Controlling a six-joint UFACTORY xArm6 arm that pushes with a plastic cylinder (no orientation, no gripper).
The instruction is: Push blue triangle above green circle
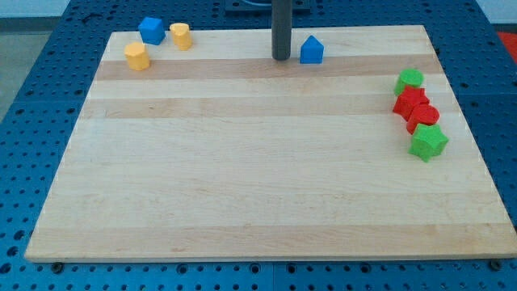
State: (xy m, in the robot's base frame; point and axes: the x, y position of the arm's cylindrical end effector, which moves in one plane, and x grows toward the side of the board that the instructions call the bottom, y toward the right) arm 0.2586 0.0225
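The blue triangle (311,50) sits near the view's top, a little right of centre. My tip (280,57) rests on the board just left of it, with a small gap between them. The green circle (409,80) lies at the view's right, at the upper end of a cluster of blocks. It is well to the right of the blue triangle and slightly lower.
Below the green circle lie two red blocks (410,101) (423,115) and a green star-like block (428,142). At the view's top left are a blue block (151,31) and two yellow blocks (180,35) (136,56). The wooden board (258,178) lies on a blue perforated table.
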